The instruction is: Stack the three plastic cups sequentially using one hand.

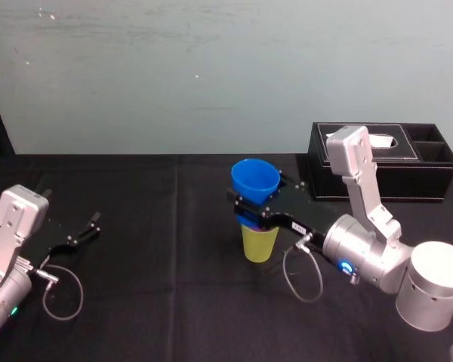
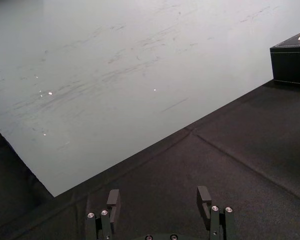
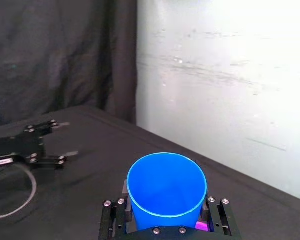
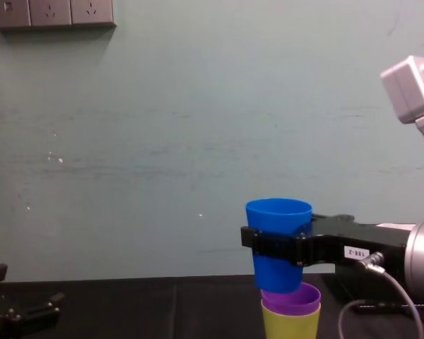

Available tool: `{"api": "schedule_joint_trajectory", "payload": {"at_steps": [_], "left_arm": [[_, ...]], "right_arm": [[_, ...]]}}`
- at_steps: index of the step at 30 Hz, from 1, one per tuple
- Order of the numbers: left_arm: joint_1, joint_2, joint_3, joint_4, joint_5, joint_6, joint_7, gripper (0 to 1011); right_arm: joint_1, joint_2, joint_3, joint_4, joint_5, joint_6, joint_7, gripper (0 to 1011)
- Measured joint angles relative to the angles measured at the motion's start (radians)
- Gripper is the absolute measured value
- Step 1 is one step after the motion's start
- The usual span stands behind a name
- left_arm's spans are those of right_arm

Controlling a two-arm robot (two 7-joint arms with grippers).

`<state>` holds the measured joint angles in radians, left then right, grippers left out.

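My right gripper [image 1: 251, 207] is shut on the blue cup [image 1: 254, 179], with a finger on each side of its wall [image 4: 275, 244]. The cup is upright and mouth-up, and looks empty from above in the right wrist view [image 3: 166, 185]. Its base sits at the mouth of the purple cup [image 4: 291, 298], which is nested inside the yellow-green cup [image 1: 260, 243] standing on the black table. A sliver of purple [image 3: 202, 226] shows beside the blue cup's lower wall. My left gripper [image 1: 83, 230] rests open at the table's left side, holding nothing [image 2: 160, 195].
A black leather tissue box [image 1: 377, 162] stands at the back right, behind my right arm. A black cloth [image 1: 158, 264] covers the table, which ends at a pale wall [image 1: 211, 68]. Loose cables hang from both wrists.
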<state>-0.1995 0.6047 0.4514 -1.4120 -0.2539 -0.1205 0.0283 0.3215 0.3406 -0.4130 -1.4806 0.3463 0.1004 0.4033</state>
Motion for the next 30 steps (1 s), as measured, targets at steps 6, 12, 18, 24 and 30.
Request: {"api": "schedule_joint_trajectory", "payload": {"at_steps": [6, 12, 18, 24, 30], "left_arm": [[0.0, 0.0, 0.0, 0.0, 0.0, 0.0, 0.0, 1000], [0.0, 0.0, 0.0, 0.0, 0.0, 0.0, 0.0, 1000], [0.0, 0.0, 0.0, 0.0, 0.0, 0.0, 0.0, 1000], [0.0, 0.0, 0.0, 0.0, 0.0, 0.0, 0.0, 1000], [0.0, 0.0, 0.0, 0.0, 0.0, 0.0, 0.0, 1000]], "right_arm": [[0.033, -0.017, 0.005, 0.058, -0.009, -0.019, -0.009, 737], [0.045, -0.026, 0.009, 0.101, -0.017, -0.032, -0.012, 737], [0.05, -0.031, 0.01, 0.124, -0.023, -0.043, -0.01, 737], [0.055, -0.039, 0.012, 0.151, -0.026, -0.054, -0.005, 737], [0.058, -0.045, 0.013, 0.173, -0.033, -0.064, -0.002, 737]]}}
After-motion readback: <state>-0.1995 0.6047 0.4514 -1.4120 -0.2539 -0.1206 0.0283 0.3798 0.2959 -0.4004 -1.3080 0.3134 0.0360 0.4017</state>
